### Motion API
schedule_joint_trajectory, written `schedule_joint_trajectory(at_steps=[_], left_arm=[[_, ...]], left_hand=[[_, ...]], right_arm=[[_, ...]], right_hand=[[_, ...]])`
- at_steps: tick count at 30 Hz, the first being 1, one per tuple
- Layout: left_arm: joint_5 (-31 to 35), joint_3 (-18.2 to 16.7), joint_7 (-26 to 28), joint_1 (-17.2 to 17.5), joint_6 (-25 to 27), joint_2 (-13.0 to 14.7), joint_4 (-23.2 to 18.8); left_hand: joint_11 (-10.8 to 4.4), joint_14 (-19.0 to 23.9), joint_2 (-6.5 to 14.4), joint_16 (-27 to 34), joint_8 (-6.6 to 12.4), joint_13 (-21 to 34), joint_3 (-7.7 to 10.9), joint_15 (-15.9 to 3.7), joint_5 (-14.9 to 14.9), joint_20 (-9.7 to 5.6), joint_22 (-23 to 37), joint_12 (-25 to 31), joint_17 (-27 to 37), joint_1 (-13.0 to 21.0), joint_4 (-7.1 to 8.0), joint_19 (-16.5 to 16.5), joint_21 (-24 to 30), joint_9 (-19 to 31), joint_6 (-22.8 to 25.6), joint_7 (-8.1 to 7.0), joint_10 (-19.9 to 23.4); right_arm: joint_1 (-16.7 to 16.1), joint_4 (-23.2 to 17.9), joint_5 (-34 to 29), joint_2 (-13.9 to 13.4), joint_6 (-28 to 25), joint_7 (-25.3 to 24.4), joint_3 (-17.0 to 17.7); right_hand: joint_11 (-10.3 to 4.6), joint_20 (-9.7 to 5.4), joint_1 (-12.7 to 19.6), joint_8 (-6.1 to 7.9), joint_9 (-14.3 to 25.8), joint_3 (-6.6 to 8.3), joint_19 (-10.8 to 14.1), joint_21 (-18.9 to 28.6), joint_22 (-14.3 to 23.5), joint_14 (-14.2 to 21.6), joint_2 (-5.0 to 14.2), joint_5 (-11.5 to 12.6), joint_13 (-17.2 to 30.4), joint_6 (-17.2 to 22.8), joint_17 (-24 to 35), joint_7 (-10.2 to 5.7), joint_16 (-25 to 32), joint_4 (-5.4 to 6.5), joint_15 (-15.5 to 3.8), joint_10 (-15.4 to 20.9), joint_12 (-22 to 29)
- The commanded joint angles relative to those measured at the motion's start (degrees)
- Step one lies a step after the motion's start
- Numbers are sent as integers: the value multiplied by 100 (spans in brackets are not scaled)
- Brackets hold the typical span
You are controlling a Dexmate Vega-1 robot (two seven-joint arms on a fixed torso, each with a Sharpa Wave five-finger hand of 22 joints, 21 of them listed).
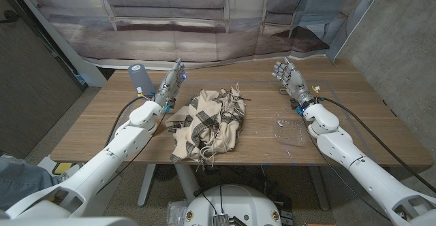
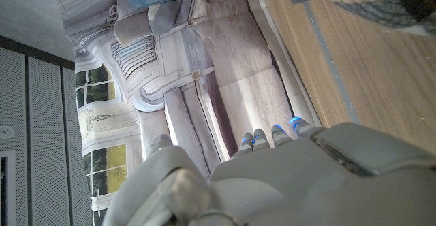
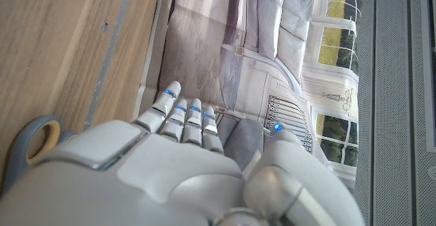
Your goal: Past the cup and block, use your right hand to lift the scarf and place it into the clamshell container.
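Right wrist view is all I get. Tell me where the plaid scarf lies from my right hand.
Observer: The beige-and-black plaid fringed scarf lies crumpled mid-table, to the left of the right hand and nearer the robot.
Operator: Locate the container.
Observer: The clear plastic clamshell container lies on the table between the scarf and the right forearm.
Operator: Report the cup.
Observer: The blue-grey cup stands upright beyond the scarf's left side, beside the left hand.
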Motion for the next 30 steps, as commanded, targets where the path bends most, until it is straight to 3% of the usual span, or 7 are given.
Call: schedule_joint_trajectory(at_steps=[1, 30], left_arm=[[-8, -46, 9, 112, -66, 38, -33], [99, -22, 117, 111, 35, 104, -201]], left_hand=[[-33, -414, 37, 22, 3, 7, -8, 23, 35, 63, 15, 48, 23, 71, 10, -586, 14, 14, 8, -5, -11], [-49, -379, 81, 15, -20, 9, -16, 16, 34, 92, 17, 33, 24, 131, -2, -597, 8, 17, 22, -15, 19]], right_arm=[[-132, -264, -175, -74, 69, -56, -47], [-375, -489, -208, -141, 370, 88, -48]], right_hand=[[-7, -59, 85, 3, 29, 25, 38, -13, 22, 31, 13, 18, 29, 33, 24, -38, 9, -37, -4, 71, 19], [-20, -50, 134, -9, 31, 32, 45, -76, 25, 40, 33, 4, 32, 44, 25, -61, -5, -80, -9, 122, 17]])
